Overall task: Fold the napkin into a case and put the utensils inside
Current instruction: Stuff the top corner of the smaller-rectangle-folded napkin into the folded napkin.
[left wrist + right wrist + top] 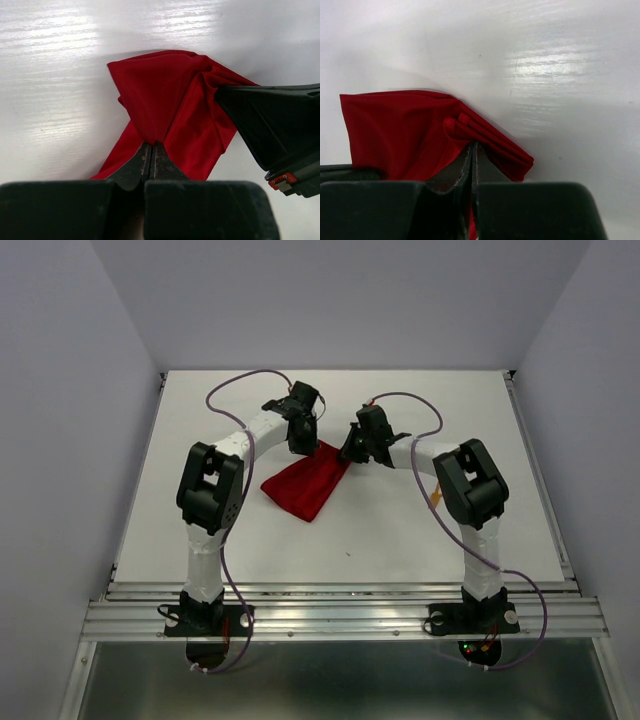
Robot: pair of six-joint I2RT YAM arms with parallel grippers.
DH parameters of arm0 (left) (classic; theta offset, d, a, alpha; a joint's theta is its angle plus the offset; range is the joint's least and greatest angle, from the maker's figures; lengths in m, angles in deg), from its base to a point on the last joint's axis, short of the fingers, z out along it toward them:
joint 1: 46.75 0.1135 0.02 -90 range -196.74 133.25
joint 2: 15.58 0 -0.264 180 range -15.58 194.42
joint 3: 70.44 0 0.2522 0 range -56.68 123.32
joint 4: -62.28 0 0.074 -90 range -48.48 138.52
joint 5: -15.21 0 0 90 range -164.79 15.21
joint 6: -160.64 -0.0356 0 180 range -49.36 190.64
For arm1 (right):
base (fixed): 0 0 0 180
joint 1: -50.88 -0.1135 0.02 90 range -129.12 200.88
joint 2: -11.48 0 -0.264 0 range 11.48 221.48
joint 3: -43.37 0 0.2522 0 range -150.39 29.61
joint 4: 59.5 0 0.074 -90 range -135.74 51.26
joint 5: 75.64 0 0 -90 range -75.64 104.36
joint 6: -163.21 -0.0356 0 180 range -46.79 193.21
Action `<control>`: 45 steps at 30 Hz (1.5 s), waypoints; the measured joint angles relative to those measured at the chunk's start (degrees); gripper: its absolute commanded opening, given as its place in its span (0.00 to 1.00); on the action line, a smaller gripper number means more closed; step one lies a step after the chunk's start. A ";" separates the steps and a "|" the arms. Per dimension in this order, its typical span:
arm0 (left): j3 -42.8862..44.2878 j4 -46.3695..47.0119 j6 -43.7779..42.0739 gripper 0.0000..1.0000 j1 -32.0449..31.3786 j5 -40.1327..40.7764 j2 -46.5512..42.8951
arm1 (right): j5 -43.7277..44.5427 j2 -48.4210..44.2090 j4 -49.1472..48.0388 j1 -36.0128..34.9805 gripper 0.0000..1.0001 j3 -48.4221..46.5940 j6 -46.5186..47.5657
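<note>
On the table [400, 535], a diagonal napkin [305, 485]

Down at the bottom edge, the left gripper [152, 146] has its two black fingers pressed tight together, and pinched between their tips is a fold of the red napkin [155, 95]. The cloth fans away from that pinch, rumpled and doubled over, its far edge lying on the white table [50, 75]. A narrow tail of red runs down to the left of the fingers. In from the right comes the right gripper [225, 97], a dark wedge with its point pushed into the bunched folds at the napkin's right corner. How its jaws stand can't be made out here. Glare streaks the tabletop.
</note>
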State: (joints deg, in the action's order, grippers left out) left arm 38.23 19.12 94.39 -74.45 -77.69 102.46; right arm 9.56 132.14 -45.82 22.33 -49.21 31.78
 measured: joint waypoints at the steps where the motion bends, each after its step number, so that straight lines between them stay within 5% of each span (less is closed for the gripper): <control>1: 0.02 0.04 -0.33 0.00 -0.17 -0.04 0.00 | 0.00 0.22 -0.20 0.00 0.02 -0.20 -0.02; 23: 1.92 1.51 -3.67 0.00 -4.96 -0.50 2.16 | -0.09 0.87 -1.40 0.00 0.02 -0.52 -1.11; 26: 1.92 1.55 -3.37 0.19 -4.98 0.11 2.27 | -0.09 0.87 -1.42 0.00 0.02 -0.50 -1.33; 30: 1.86 2.10 -2.19 0.55 -4.44 0.92 2.27 | -0.13 0.87 -1.62 0.02 0.02 -0.37 -1.49; 45: 2.08 4.66 -0.33 0.61 4.81 0.52 3.04 | -0.22 0.87 -2.03 0.00 0.02 -0.17 -0.72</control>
State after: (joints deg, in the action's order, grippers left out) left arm 40.31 23.77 94.06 -69.64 -77.17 105.50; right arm 9.34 133.02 -47.85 22.33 -49.39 31.06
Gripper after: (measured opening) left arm 0.600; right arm 0.026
